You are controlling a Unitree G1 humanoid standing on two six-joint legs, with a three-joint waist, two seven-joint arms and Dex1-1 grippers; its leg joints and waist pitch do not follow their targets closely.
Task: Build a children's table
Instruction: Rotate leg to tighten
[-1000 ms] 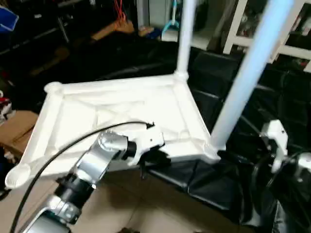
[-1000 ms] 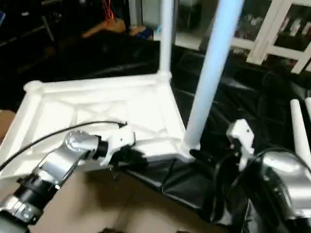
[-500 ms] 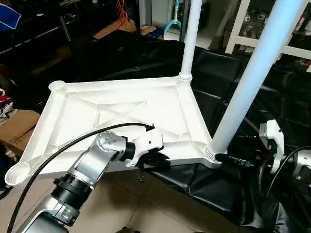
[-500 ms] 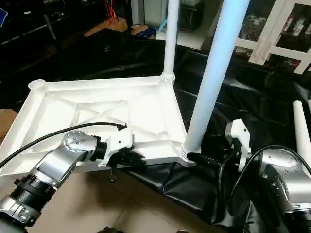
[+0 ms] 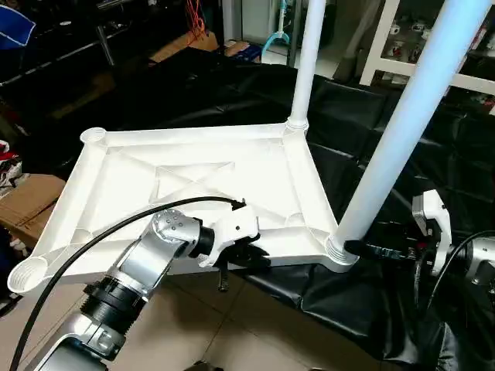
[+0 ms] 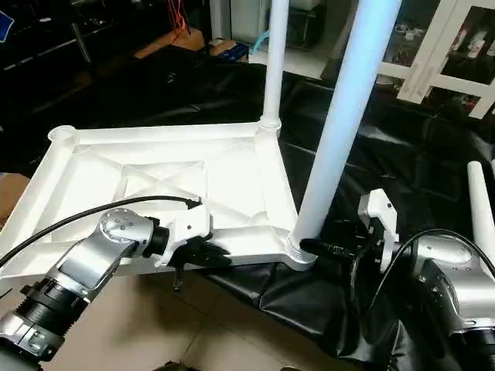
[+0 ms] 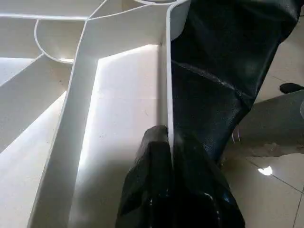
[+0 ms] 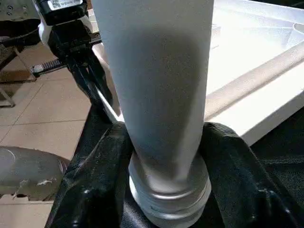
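Between the two end effectors, the light, stiff, likely slippery upturned tabletop (image 5: pixel 193 185) is pinched at its near rim by the left end effector (image 5: pixel 246 259), while the right end effector (image 8: pixel 166 156) closes its fingers around the base of the near corner leg (image 5: pixel 402 124), low by the socket.

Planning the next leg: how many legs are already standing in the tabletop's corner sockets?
2. One leg stands in the far corner of the tabletop; the other leg in the near corner by the right gripper. Loose legs may lie elsewhere.
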